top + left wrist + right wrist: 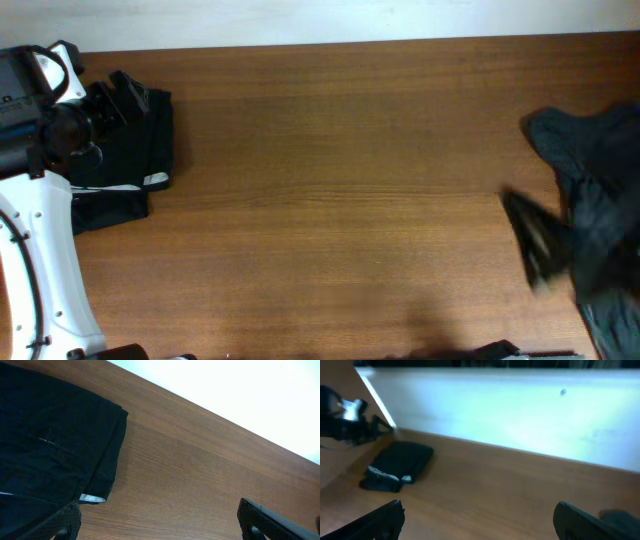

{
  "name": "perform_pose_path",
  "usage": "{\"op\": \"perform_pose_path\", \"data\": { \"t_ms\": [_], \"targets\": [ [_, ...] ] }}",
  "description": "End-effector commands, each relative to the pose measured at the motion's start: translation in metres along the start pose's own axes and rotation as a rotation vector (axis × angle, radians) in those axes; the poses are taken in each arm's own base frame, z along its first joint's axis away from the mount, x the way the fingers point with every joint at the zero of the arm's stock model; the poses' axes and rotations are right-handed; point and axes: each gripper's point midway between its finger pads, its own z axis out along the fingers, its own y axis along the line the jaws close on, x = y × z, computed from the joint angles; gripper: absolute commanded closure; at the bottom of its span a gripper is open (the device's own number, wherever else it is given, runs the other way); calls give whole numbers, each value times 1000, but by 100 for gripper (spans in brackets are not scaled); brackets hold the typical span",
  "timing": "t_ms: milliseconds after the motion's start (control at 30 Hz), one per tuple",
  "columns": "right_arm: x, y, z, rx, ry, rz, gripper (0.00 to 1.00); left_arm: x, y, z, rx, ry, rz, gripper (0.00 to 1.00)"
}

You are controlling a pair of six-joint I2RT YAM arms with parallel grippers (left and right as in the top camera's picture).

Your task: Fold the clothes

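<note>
Folded black shorts (135,150) with a pale waistband strip lie at the table's left end. They also show in the left wrist view (50,445) and, far off, in the right wrist view (400,462). My left gripper (125,95) is open and empty over their far edge; in its own view (160,530) the fingers are wide apart above bare wood. A crumpled dark garment (600,190) lies at the right edge. My right gripper (535,240), blurred, sits at its left side, open and empty (480,525).
The wooden table (340,200) runs between the two garments. A pale wall (520,415) stands behind its far edge. My left arm's white body (45,260) covers the front left corner.
</note>
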Motion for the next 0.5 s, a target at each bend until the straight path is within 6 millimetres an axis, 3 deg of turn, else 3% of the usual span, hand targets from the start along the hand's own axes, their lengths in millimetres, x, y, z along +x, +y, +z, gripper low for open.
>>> {"op": "perform_pose_path", "data": {
  "t_ms": [0, 100, 233, 467],
  "targets": [
    [24, -4, -20, 22, -24, -16, 1, 4, 3, 4, -9, 15, -3, 1],
    [47, -7, -35, 41, -91, -16, 1, 4, 3, 4, -9, 15, -3, 1],
    [83, -15, -39, 91, -179, -14, 1, 4, 3, 4, -9, 15, -3, 1],
    [136, -33, -14, 181, -271, -10, 1, 4, 3, 4, -9, 15, -3, 1]
  ]
}}
